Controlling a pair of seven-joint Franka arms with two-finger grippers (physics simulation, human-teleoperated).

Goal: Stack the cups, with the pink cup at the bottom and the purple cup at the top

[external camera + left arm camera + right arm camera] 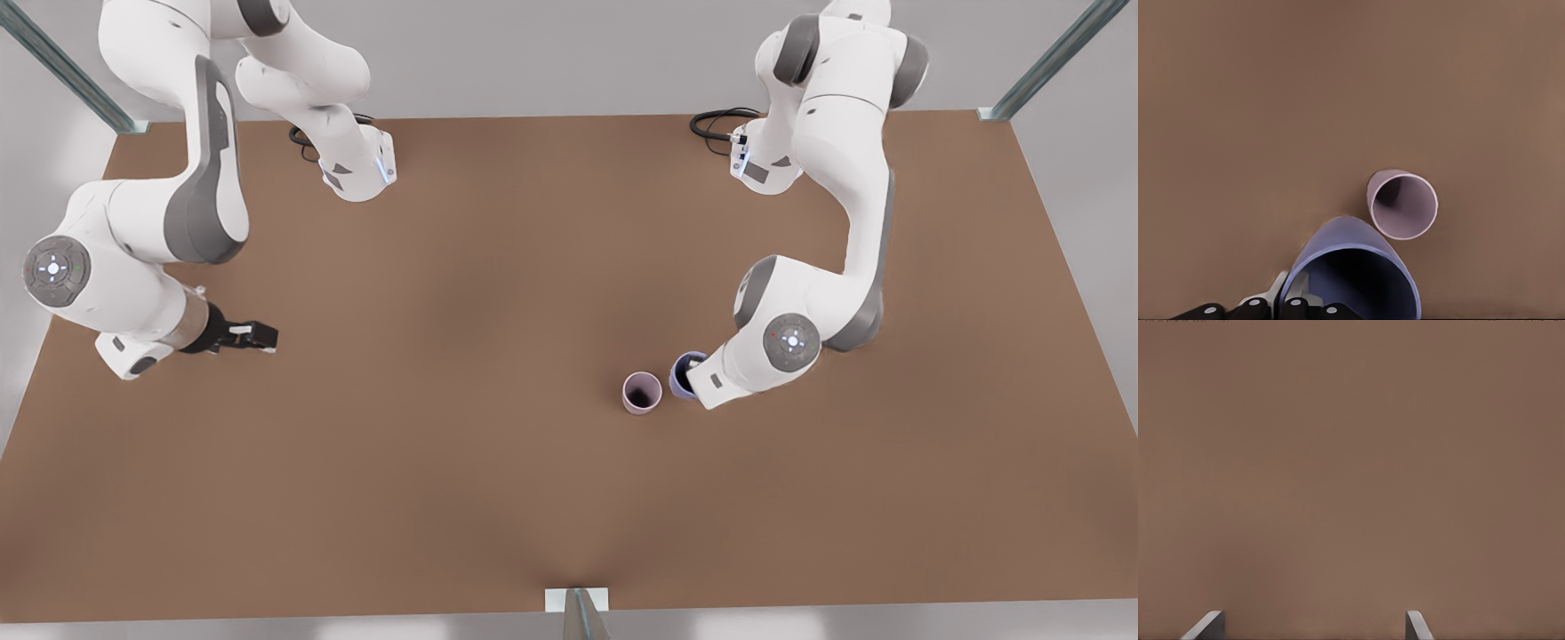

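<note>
- two cups are near each other, the pink one standing on the brown table (498,498) and the purple one held above the table, toward the front view's right; both are upright with dark insides
- pink cup (642,392) sits on the table with nothing in it and nothing touching it; in the left wrist view the pink cup (1403,203) lies just past the purple one, a thin strip of table between them
- purple cup (685,373) is just beside the pink cup, on the side nearer the front view's right, partly covered by the arm's wrist; in the left wrist view the purple cup (1351,275) is close under the camera, mouth toward it
- left gripper (1293,305) is at the purple cup's rim; one finger (1297,288) reaches inside the cup against the wall while dark parts of the gripper lie outside it, so it has the wall pinched between its fingers; the cup's base is off the table
- right gripper (256,336) waits over bare table at the front view's left, well apart from both cups; its two fingertips (1210,625) stand wide apart with nothing between them
</note>
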